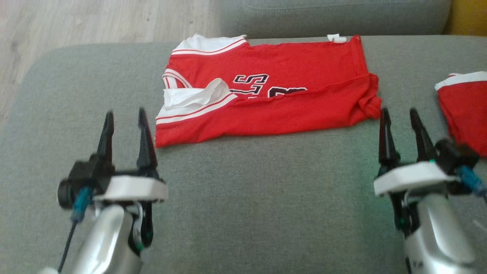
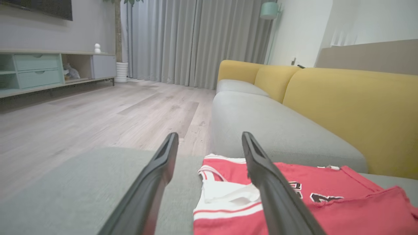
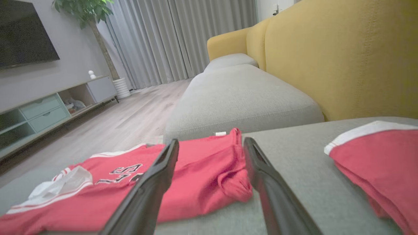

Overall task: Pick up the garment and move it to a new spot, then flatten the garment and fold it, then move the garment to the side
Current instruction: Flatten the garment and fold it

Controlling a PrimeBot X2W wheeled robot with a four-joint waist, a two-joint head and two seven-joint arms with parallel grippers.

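Note:
A red jersey, the garment (image 1: 266,99), lies folded lengthwise on the grey cushion (image 1: 247,190), with white trim and dark numerals showing. My left gripper (image 1: 125,114) stands open just off the garment's near left corner, with nothing between its fingers. Open as well, my right gripper (image 1: 399,114) hovers beside the bunched near right corner. In the left wrist view the garment (image 2: 326,202) spreads behind the right finger (image 2: 271,186). From the right wrist, the garment (image 3: 202,163) shows past the open fingers (image 3: 153,182).
A second red-and-white cloth (image 1: 466,106) lies at the cushion's right edge, also in the right wrist view (image 3: 375,160). Yellow sofa backs (image 2: 343,104) rise behind the grey seats. Wooden floor (image 2: 81,120) lies to the left, with a TV cabinet (image 2: 39,70) beyond.

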